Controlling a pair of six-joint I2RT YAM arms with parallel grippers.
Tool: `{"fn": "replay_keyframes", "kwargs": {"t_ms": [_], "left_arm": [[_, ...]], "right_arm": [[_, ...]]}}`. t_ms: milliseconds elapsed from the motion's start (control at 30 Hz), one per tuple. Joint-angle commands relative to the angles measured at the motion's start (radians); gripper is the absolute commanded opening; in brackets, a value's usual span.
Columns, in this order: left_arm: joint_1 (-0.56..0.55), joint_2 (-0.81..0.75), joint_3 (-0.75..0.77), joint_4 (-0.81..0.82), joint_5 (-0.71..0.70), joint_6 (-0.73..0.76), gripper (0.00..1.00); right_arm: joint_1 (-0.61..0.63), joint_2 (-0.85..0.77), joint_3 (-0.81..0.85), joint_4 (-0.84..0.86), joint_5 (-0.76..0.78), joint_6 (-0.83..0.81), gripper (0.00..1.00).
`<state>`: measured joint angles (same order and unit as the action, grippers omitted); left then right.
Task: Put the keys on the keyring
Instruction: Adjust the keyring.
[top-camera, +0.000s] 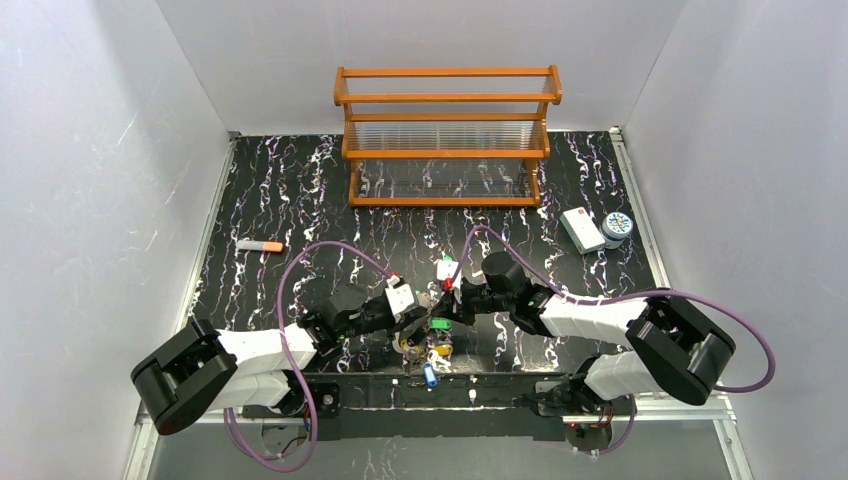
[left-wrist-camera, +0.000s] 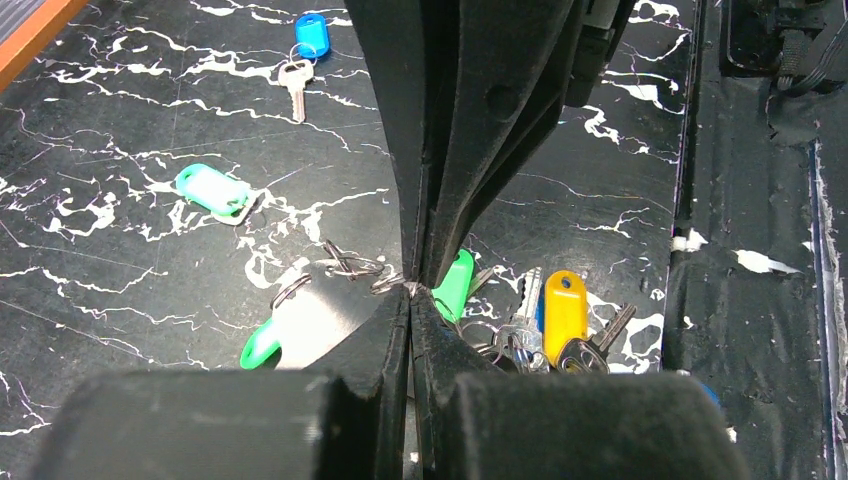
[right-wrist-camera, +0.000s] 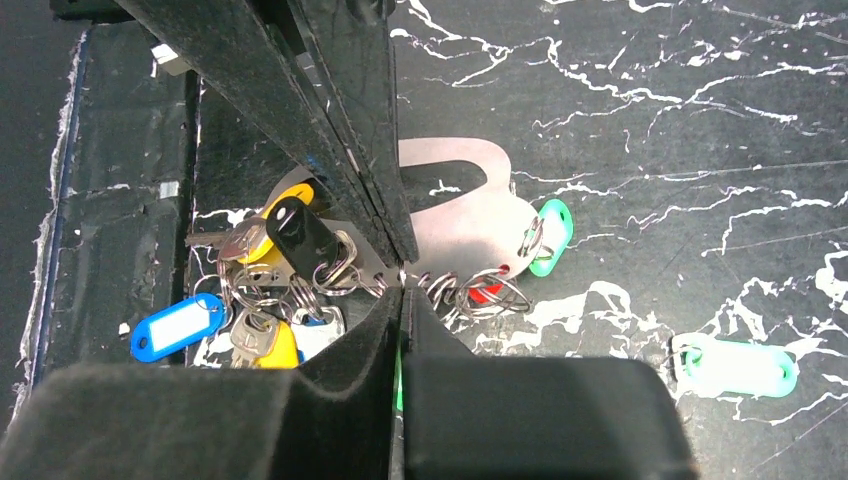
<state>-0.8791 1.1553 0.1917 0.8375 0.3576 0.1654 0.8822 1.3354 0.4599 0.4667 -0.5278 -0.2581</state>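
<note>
The left pincer (left-wrist-camera: 412, 285) and right pincer (right-wrist-camera: 400, 275) are closed, apparently pinched on the keyring (right-wrist-camera: 460, 215). The keys (right-wrist-camera: 250, 300) are bunched at its six o'clock on the table (right-wrist-camera: 650, 150).

- Table (top-camera: 300, 200): black top veined with white.
- At the meeting tips of the left claw (left-wrist-camera: 412, 290) and right claw (right-wrist-camera: 402, 275): the flat silvery keyring (right-wrist-camera: 460, 225), with small rings along its edge.
- Just beside those tips, toward the arm bases: a heap of keys (left-wrist-camera: 565, 315) with yellow, blue and green tags.
- Nearer still to the bases: a lone blue-tagged key (left-wrist-camera: 300, 60).
- Near the right claw, apart from the heap: a pale green tag (left-wrist-camera: 213, 192).
- Well beyond both claws: a wooden rack (top-camera: 447, 135).
- Far right of the right claw: a white box (top-camera: 581, 229) just beside a round tin (top-camera: 618, 228).
- Far left of the left claw: an orange-tipped stick (top-camera: 260, 245).
</note>
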Motion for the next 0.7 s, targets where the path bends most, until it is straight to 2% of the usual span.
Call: {"fn": "replay_keyframes", "kwargs": {"t_ms": [0, 267, 367, 533, 667], "left_arm": [[0.003, -0.021, 0.015, 0.033, 0.022, -0.007, 0.0], [0.003, -0.028, 0.015, 0.034, 0.018, -0.009, 0.0], [0.003, -0.047, 0.011, 0.033, -0.03, -0.01, 0.0], [0.003, -0.124, -0.016, 0.021, -0.116, 0.008, 0.25], [0.003, -0.173, -0.044, 0.008, -0.065, 0.066, 0.34]], "right_arm": [[0.006, 0.011, 0.028, 0.026, 0.006, -0.018, 0.02], [0.007, -0.003, 0.018, 0.034, 0.002, -0.018, 0.01], [0.008, -0.027, 0.002, 0.036, 0.015, -0.023, 0.01], [0.008, -0.07, -0.023, 0.038, 0.016, -0.04, 0.01], [0.007, -0.104, -0.041, 0.055, -0.015, -0.048, 0.01]]}}
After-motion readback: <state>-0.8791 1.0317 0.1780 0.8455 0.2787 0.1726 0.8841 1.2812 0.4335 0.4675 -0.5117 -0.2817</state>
